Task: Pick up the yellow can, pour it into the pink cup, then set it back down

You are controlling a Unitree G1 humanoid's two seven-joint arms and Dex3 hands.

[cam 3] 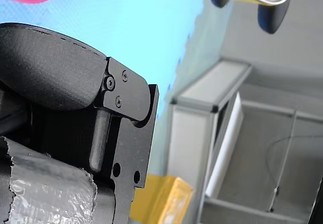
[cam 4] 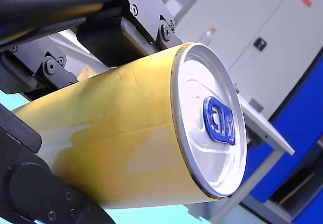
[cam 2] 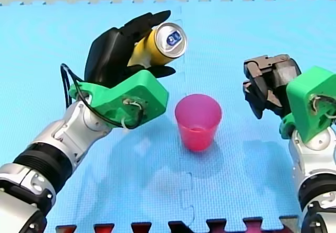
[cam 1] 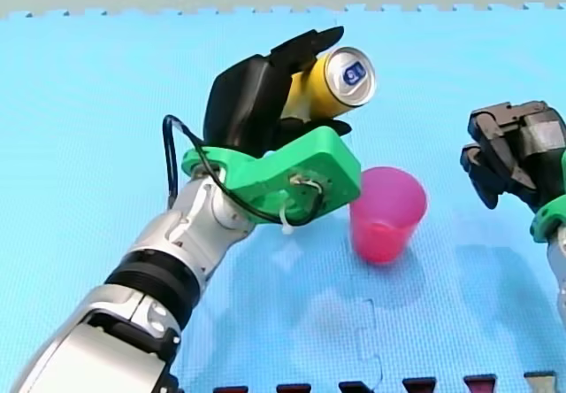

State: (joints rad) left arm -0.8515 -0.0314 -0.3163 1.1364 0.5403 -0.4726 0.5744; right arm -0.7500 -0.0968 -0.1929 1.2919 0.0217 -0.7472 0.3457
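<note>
First head view: left robot hand (cam 1: 256, 92) grasps the yellow can (cam 1: 336, 81), tipped sideways. Pink cup (cam 1: 387, 211), contents indiscernible, stands upright just below that hand. Right robot hand (cam 1: 504, 150) open, empty, beyond the cup.

Blue foam puzzle mat (cam 1: 88, 101) as work surface; grey cabinets (cam 4: 252, 22), white shelving (cam 3: 192, 148) beyond.
</note>
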